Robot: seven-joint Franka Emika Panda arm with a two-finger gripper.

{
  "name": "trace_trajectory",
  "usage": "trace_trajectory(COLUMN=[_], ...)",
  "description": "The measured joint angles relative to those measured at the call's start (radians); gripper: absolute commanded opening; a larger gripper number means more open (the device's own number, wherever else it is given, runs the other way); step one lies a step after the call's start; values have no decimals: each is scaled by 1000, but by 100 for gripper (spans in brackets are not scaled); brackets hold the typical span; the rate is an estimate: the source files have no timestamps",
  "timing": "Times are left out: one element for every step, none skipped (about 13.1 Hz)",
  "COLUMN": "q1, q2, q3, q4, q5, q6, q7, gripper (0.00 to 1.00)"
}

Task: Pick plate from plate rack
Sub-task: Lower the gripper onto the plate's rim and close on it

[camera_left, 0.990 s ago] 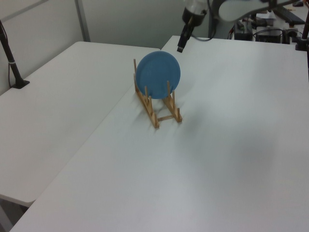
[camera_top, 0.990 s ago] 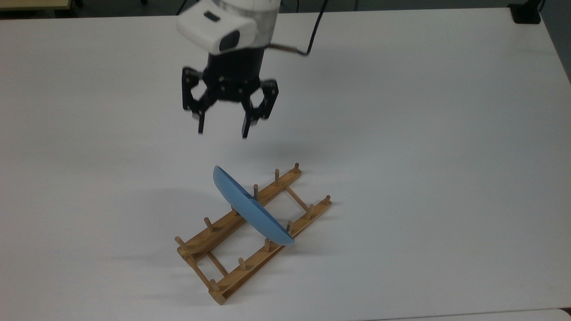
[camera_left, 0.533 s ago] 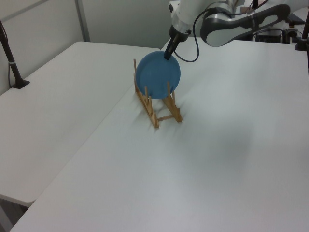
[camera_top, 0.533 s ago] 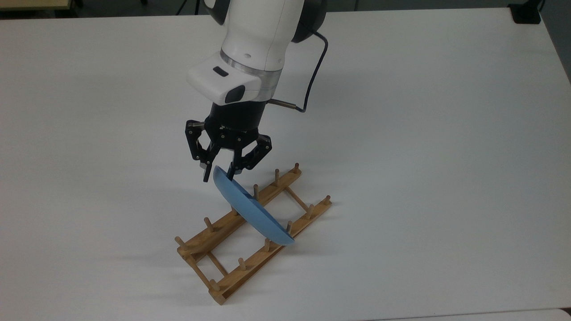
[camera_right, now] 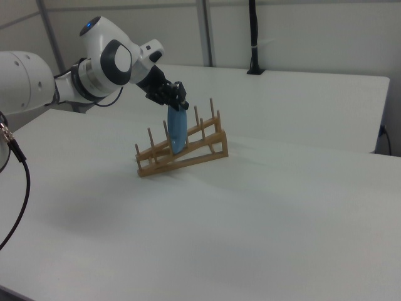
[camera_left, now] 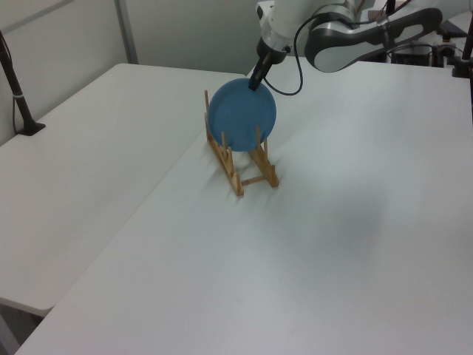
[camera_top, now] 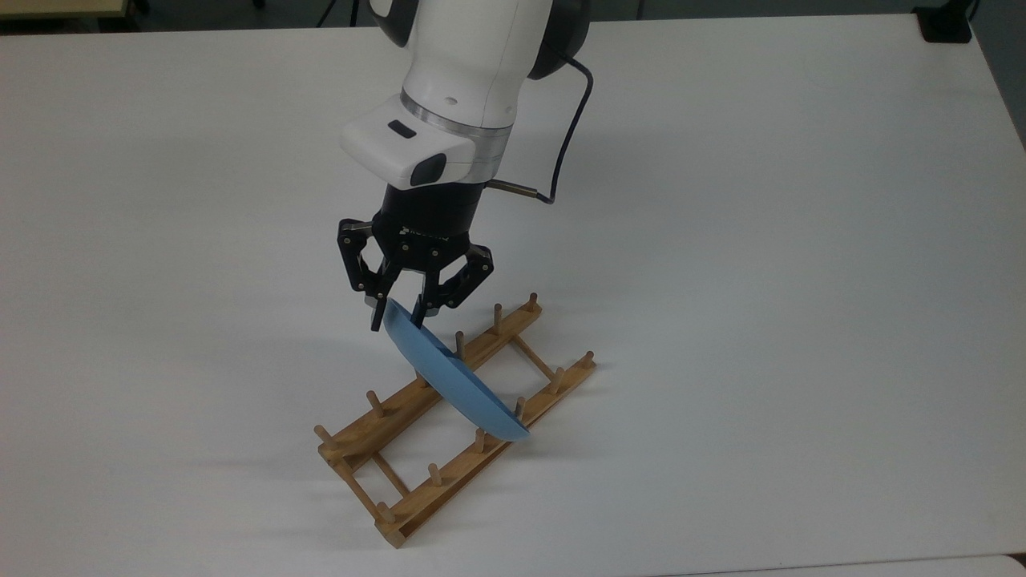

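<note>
On the white table (camera_top: 761, 240), the round light-blue plate (camera_top: 449, 381) stands on edge between the pegs of the light-brown wooden plate rack (camera_top: 425, 481), its top rim between the part-open fingers of the black two-finger gripper (camera_top: 396, 318).

Bright, even light; soft shadows on the table (camera_top: 801, 240).

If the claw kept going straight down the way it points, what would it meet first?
The plate: the claw straddles its upper rim, so the rim would likely seat deeper between the fingers. The rack lies further below. Whether the fingers touch the rim yet is unclear.
</note>
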State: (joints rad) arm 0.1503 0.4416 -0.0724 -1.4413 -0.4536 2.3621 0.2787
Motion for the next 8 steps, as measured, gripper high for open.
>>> trace_trajectory(q1=[2, 3, 3, 4, 6, 8, 10, 11], q2=[-2, -4, -6, -8, -11, -12, -13, -15], q3=[2, 3, 3, 4, 4, 4, 4, 4], q4=[3, 5, 7, 9, 11, 11, 11, 11], q5=[0, 0, 0, 0, 0, 0, 0, 0], q6=[0, 0, 0, 0, 0, -1, -2, -2], q7=[1, 1, 1, 1, 1, 2, 3, 3], gripper=[35, 35, 35, 35, 35, 35, 35, 35])
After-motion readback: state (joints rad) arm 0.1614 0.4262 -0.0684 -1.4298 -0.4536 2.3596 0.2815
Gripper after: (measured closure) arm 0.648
